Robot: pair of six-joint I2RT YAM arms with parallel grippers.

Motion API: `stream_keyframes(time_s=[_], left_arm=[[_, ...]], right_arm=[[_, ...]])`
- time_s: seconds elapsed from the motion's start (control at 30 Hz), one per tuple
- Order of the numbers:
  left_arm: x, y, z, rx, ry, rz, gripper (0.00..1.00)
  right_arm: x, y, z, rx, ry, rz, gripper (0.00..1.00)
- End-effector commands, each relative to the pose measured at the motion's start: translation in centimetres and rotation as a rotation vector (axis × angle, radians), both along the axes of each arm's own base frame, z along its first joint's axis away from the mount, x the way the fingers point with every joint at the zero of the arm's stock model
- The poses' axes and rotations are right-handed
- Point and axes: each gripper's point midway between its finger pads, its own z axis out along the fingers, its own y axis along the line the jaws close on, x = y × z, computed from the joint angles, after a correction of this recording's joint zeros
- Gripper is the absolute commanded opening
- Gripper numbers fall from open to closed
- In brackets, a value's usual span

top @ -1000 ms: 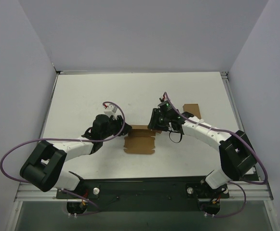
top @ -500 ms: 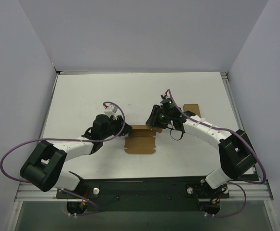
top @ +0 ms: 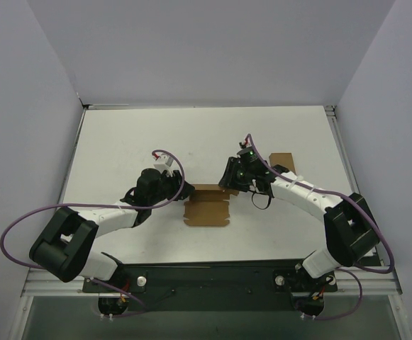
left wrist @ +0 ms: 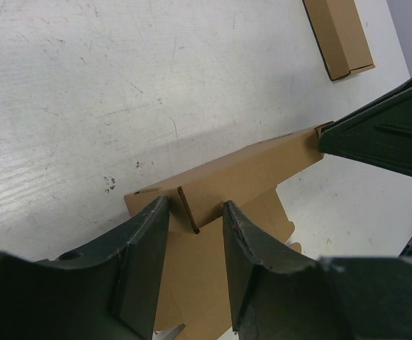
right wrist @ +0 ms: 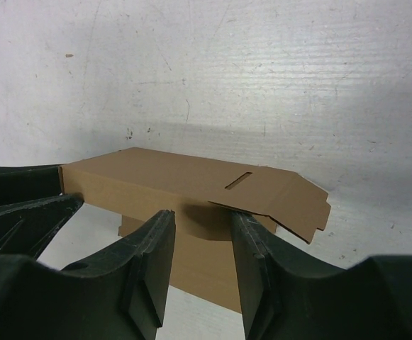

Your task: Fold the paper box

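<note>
The paper box (top: pixel 206 205) lies at the middle of the white counter (top: pixel 135 142), between the two arms and half formed. One long panel stands up along the far edge, and the rest lies flat toward the arm bases. Its long axis runs left to right across the counter, with one end toward each arm.

It looks like thin, light card: stiff along the panels, but quick to crease or spring back at the folds, and liable to slide on the smooth top. The short end flaps and the standing wall near the crease lines look like the best places to hold it, rather than the broad faces.

The left fingers (left wrist: pixel 142 262) are closed on the box's left end, holding it between them. The right fingers (right wrist: pixel 149 269) are apart at the opposite end, with the slotted, notched flap (right wrist: pixel 269 195) jutting out just beyond them. A narrower plain cardboard piece (top: pixel 281 159) lies well apart — behind the right arm.
</note>
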Motion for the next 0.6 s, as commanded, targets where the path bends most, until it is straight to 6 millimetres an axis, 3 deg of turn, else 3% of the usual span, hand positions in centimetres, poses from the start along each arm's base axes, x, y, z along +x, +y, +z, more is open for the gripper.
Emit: stream_keyframes(time_s=[0.0,0.57], left_arm=[[0.2,-0.4,0.7,0.001,-0.033,-0.018,0.46],[0.0,-0.8,0.9,-0.004,-0.039,-0.028,0.46]], right_arm=[[-0.2,-0.9,0.1,-0.033,-0.002,-0.011,0.38],[0.0,1.4,-0.3,0.070,0.025,0.020,0.38]])
